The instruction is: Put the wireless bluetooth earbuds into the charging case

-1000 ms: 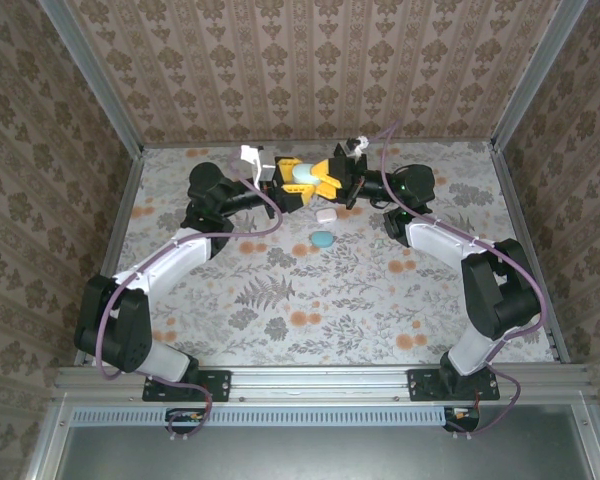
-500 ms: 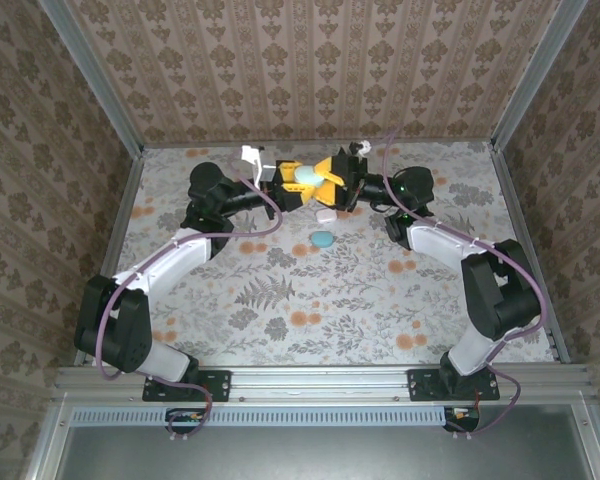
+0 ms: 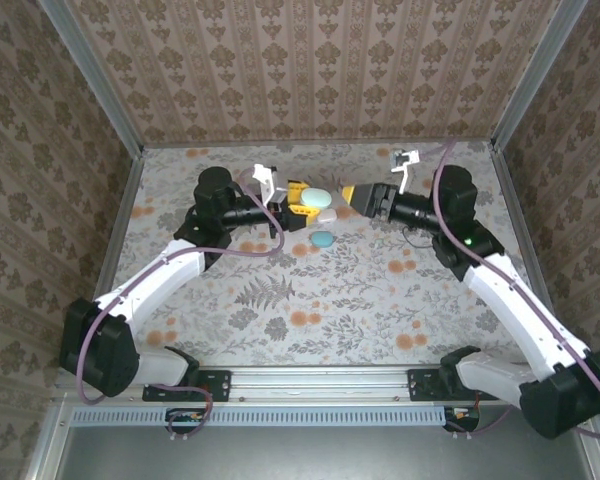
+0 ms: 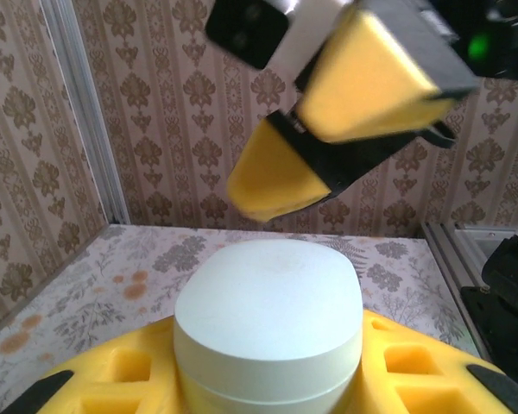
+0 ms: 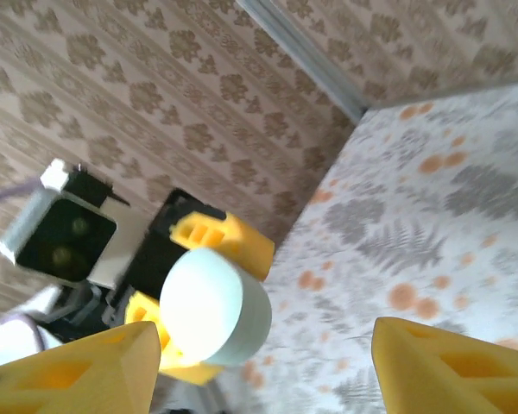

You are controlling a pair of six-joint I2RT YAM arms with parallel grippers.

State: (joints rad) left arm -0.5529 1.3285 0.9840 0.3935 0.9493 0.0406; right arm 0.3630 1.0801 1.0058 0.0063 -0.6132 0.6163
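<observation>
The right pincer (image 3: 353,195) is backing away from the meeting point where, a second ago, both pincers were crowding around one pale case (image 3: 318,197). Its fingers are now standing apart with nothing between them, and a clear gap is showing between it and the case. The left pincer (image 3: 306,199) has shifted slightly nearer and is clamping the pale case between its yellow fingers, holding it up above the surface (image 3: 380,300) toward the far middle. That is suggesting the two-handed step on this case is not over and the right arm is repositioning itself to come back to it. In the left wrist view the held case is appearing closed, with only a thin seam running around it, so whether it is carrying any earbuds cannot be told, and no loose earbuds are making themselves out. Just nearer than the held case, a whitish case (image 3: 327,214) and then a teal case (image 3: 323,239) are lying on the surface. Both are looking shut from above, so their contents are likewise staying hidden.
</observation>
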